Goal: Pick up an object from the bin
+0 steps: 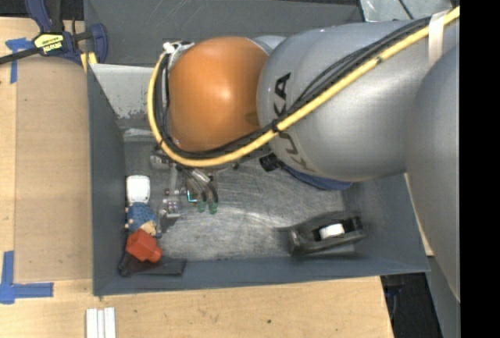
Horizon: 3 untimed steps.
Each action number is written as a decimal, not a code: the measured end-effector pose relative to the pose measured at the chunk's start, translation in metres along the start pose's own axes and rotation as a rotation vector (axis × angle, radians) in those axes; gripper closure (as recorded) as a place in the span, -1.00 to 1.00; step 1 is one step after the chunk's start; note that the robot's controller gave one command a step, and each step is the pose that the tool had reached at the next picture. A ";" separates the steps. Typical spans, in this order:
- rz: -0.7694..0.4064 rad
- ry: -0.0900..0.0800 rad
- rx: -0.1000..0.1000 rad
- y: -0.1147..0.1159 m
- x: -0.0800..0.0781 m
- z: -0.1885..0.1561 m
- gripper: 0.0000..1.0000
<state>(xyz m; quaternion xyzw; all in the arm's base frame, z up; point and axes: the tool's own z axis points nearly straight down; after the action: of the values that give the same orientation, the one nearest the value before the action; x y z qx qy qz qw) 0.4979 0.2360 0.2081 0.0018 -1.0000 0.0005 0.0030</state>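
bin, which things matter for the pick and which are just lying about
In play: gripper, low at the left of the bin; white piece and blue piece beside it, neither held.
Lying about: red piece; black tape dispenser at the right.

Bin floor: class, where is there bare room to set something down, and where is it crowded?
Bare grey floor lies between the tool and the black dispenser. Crowded: the view's lower-left corner, with a white piece, blue piece, red block.
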 end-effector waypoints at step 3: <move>-0.285 0.001 -0.006 0.009 -0.059 0.126 1.00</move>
<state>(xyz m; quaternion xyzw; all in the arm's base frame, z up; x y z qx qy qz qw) 0.5565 0.2452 0.0813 0.1440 -0.9896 -0.0027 0.0035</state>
